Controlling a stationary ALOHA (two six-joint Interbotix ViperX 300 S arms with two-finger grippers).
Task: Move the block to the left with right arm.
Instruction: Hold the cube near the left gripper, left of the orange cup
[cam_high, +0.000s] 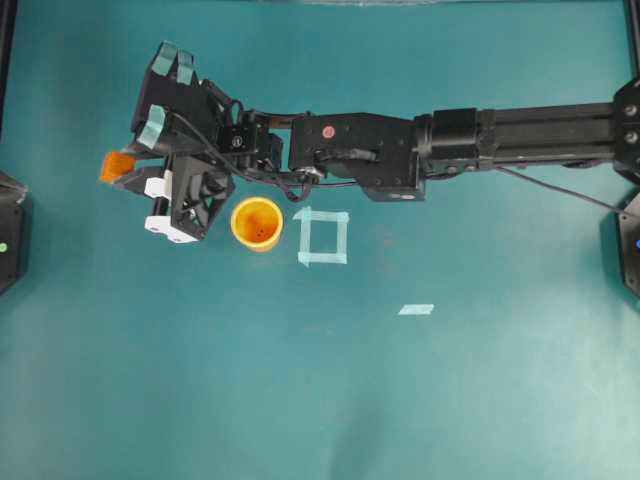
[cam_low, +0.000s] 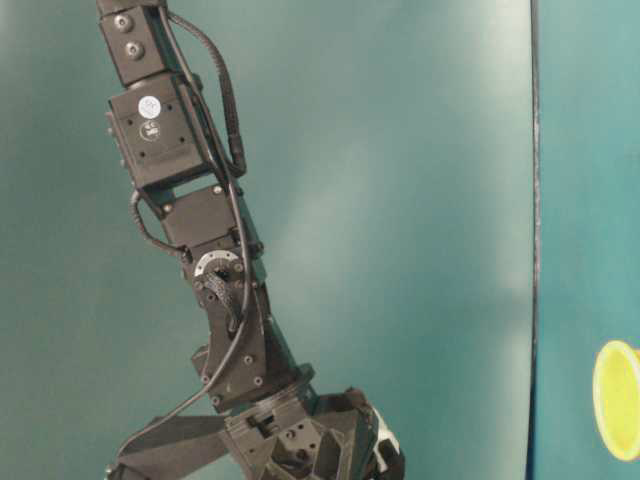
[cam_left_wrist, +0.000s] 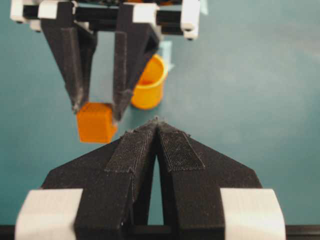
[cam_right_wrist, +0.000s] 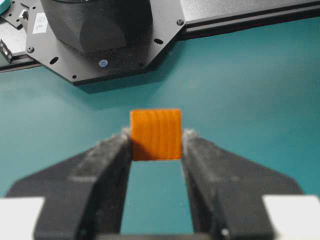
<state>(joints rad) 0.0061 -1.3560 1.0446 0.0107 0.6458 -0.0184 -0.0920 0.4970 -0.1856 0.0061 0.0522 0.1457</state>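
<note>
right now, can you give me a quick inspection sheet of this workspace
surface: flat teal table, bare apart from what is listed.
job's things: small orange cube pinched at the fingertips of the right gripper, at the table's left side in the overhead view.
clutter: round orange-yellow cup, upright; square outline of light teal tape beside it; short loose tape strip.
grippers: right shut on the cube; left gripper shut, holding nothing.
cables: black cables along the right arm.
surroundings: black frame rail.
</note>
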